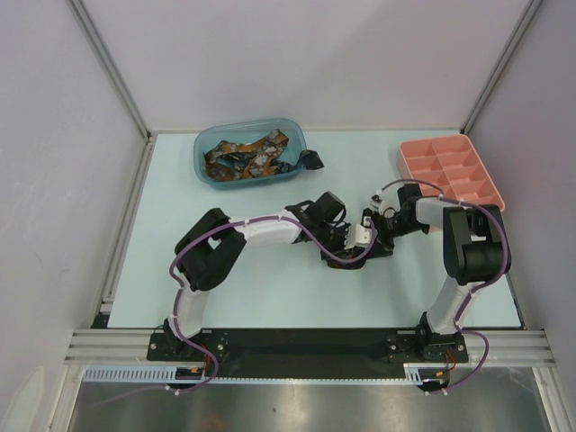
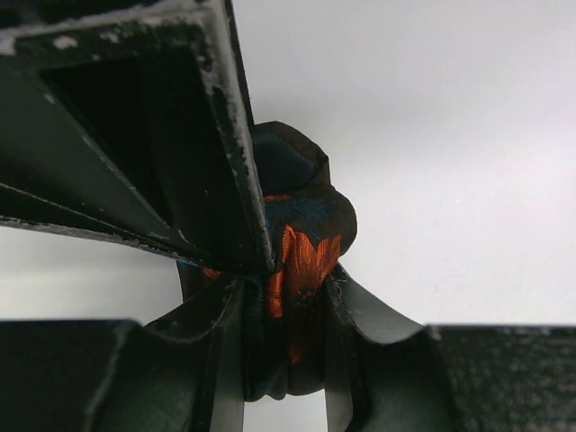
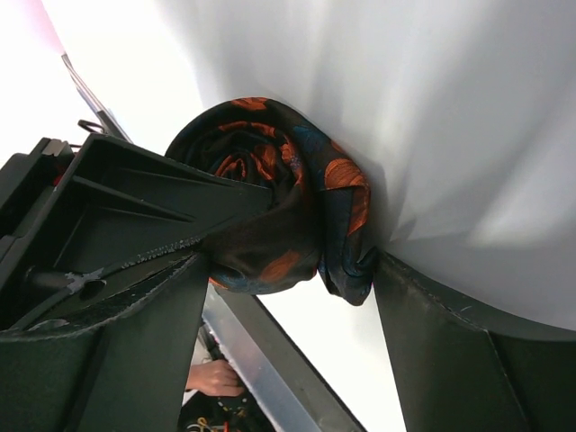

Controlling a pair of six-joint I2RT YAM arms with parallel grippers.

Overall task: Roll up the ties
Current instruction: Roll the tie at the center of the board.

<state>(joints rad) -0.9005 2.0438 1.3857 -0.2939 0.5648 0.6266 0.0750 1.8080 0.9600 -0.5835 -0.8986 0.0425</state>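
A rolled tie point(image 2: 301, 261), dark with orange-red blotches, is pinched between both grippers above the middle of the table. My left gripper point(image 2: 288, 283) is shut on its lower part. In the right wrist view the rolled tie point(image 3: 270, 193) is a tight spiral bundle, and my right gripper point(image 3: 290, 261) is shut on it at the fingertips. In the top view the left gripper point(image 1: 353, 236) and the right gripper point(image 1: 376, 229) meet tip to tip and hide the roll. More ties point(image 1: 243, 157) lie loose in a blue bin point(image 1: 209, 175) at the back left.
A pink compartment tray point(image 1: 450, 171) stands at the back right, close to the right arm. A small dark piece point(image 1: 311, 160) lies by the bin's right end. A person's hand point(image 3: 214, 378) shows beyond the table edge in the right wrist view.
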